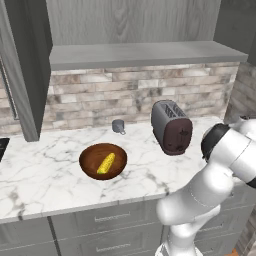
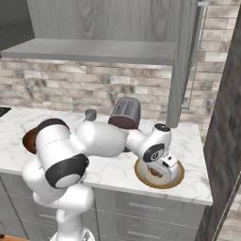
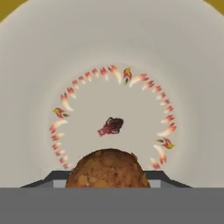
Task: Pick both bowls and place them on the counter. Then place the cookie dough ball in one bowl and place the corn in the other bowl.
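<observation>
End effector (image 2: 162, 173) low inside tan bowl (image 2: 176, 180), pointing down, around cookie dough ball (image 3: 107, 169).

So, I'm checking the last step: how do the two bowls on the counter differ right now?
The dark wooden bowl is deep and glossy reddish-brown; the tan bowl is shallower, cream inside with a ring of small red marks. The wooden bowl holds the corn; over the tan bowl hangs the gripper with the cookie dough ball between its fingers. Nothing hangs over the wooden bowl. Both stand upright on the counter.
</observation>
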You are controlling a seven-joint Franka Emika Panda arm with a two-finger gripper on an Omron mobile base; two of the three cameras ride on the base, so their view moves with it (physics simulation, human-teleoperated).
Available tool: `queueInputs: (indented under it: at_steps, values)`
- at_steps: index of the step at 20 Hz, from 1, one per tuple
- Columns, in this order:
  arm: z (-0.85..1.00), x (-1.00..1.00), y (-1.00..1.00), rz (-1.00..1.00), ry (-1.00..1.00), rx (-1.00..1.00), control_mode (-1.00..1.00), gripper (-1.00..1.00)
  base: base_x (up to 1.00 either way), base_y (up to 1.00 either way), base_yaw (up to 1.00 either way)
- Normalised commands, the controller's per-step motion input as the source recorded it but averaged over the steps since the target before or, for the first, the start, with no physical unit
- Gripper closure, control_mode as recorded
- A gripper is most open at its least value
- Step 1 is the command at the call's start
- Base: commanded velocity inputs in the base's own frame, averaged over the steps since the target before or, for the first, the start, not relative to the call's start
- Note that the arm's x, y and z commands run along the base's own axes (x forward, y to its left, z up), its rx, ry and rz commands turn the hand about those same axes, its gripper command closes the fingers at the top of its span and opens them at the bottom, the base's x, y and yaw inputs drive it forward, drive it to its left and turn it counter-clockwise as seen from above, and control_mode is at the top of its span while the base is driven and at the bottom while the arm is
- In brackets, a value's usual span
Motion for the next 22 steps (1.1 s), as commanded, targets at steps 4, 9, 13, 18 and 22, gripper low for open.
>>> queueInputs:
  at_steps: [4,9,13,18,22]
  values:
    - [-0.38,0.09,-0.04,0.00,0.09,0.00,-1.00,-1.00,0.00,0.00,0.00]
    - [0.12,-0.05,0.00,0.00,0.01,0.01,-1.00,-1.00,0.00,0.00,0.00]
    - [0.42,-0.24,0.07,-0.01,0.00,0.00,-1.00,-1.00,0.00,0.00,0.00]
    - [0.24,-0.22,0.41,-0.01,0.00,0.00,-1.00,-1.00,0.00,0.00,0.00]
    - [0.21,-0.65,0.64,-0.01,0.00,0.00,-1.00,-1.00,0.00,0.00,0.00]
